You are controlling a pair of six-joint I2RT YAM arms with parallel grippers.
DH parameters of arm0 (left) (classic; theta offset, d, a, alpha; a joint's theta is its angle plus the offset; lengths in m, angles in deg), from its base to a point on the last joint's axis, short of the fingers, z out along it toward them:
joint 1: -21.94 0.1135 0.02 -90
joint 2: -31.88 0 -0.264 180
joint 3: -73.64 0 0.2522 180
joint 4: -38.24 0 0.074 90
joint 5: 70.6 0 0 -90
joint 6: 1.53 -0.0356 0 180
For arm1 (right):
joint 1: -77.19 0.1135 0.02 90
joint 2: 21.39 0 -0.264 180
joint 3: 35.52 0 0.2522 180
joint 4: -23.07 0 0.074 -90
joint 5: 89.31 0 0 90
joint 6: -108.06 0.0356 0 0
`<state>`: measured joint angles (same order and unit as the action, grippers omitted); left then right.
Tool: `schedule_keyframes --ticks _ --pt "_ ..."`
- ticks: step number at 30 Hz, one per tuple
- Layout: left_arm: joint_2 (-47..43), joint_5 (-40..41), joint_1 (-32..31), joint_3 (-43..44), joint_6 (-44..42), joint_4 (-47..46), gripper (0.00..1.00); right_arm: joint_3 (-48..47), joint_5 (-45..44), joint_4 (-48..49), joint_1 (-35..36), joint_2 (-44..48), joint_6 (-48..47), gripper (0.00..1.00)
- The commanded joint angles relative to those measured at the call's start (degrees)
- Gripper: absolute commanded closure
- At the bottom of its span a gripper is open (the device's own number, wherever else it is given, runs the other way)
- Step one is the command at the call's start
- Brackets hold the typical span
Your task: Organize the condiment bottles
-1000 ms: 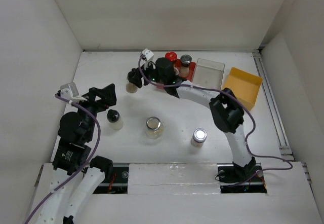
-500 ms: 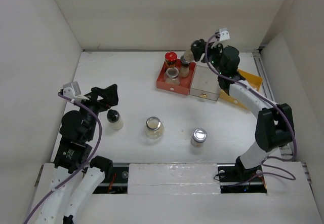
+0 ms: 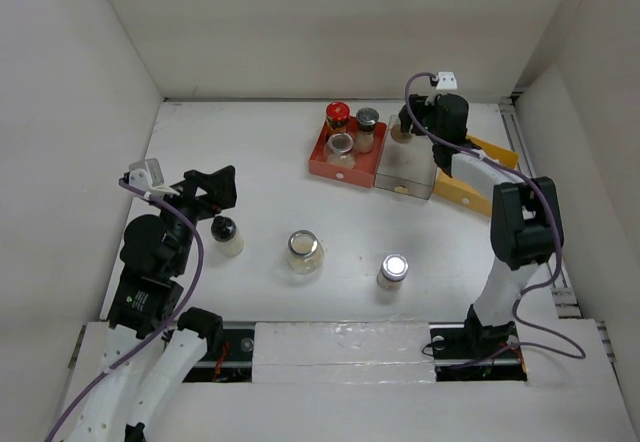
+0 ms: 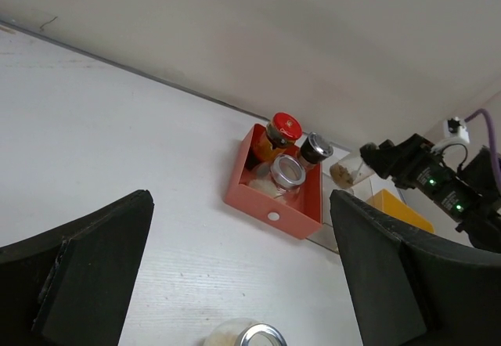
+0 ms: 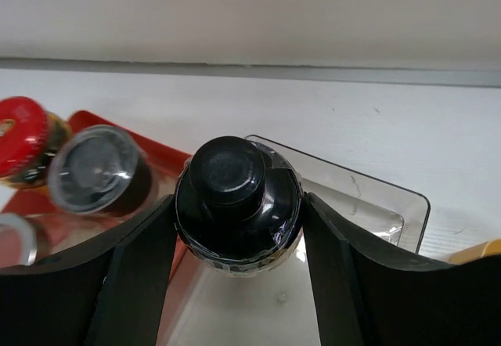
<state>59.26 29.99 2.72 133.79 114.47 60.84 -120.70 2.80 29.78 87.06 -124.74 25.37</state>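
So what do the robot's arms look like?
Both the left arm and right arm are white tubes joined by chunky black joints. A purple cable runs along each, and a little white box sits by each wrist. The jaws are flat, black and wedge-shaped. Tiny green lights glow on the right arm.

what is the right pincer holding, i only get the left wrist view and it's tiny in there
Observer: The right pincer is shut on a black-capped bottle, over the clear tray.
Operator: any bottle near my left pincer that i'm missing
Observer: Yes, a second black-capped bottle stands on the table well below the open left pincer.
Operator: anything else loose
Observer: A small silver-lidded bottle stands alone, to the right of the wide jar.
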Motion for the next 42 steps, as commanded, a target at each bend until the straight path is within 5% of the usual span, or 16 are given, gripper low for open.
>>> schedule_keyframes --ticks 1,10,13,18,25,28,32,34,35,36,39,42 --pt "0.7 -0.7 0.2 -0.2 -0.4 -2.6 0.08 -6.3 -1.3 1.9 -0.6 -4.6 -1.0 0.44" --pt "1.3 -0.7 0.2 -0.2 -1.0 -2.6 0.08 -12.3 -3.2 0.6 0.5 -11.8 -1.0 0.41" --pt "1.3 -1.3 0.2 -0.2 -1.0 -2.6 0.08 -12.3 -4.3 0.1 1.6 -12.5 -1.0 0.36" --pt "1.3 -1.3 0.2 -0.2 -1.0 -3.1 0.06 -10.7 -6.5 0.1 3.5 -11.6 -1.0 0.06" --pt "0.7 -1.8 0.2 -0.2 -1.0 -3.1 0.05 -4.7 -6.2 -0.4 6.1 -0.6 -1.5 0.03" --pt "0.2 -1.2 0.2 -0.2 -1.0 -3.1 0.05 -0.8 -0.5 -0.4 11.0 6.3 -1.5 0.07" --pt "0.2 1.2 0.2 -0.2 1.0 -2.5 0.05 6.5 8.3 -2.5 20.7 11.3 -1.5 0.5" --pt "0.2 1.7 0.2 -0.2 1.0 -2.0 0.03 8.5 9.9 -6.0 24.7 13.8 -4.5 0.52" --pt "0.2 1.7 0.2 -0.2 1.0 -2.0 0.03 9.2 9.9 -8.0 28.4 14.7 -5.5 0.48" --pt "0.2 1.7 0.2 -0.2 1.5 -2.0 0.03 10.6 9.9 -10.1 30.0 17.0 -6.5 0.3" --pt "0.2 1.1 0.2 -0.2 1.5 -2.0 0.01 13.0 9.9 -18.4 35.5 20.5 -9.8 0.01" --pt "0.7 0.5 0.2 -0.2 1.5 -2.0 0.01 14.0 11.5 -24.8 40.0 22.8 -10.9 0.01"
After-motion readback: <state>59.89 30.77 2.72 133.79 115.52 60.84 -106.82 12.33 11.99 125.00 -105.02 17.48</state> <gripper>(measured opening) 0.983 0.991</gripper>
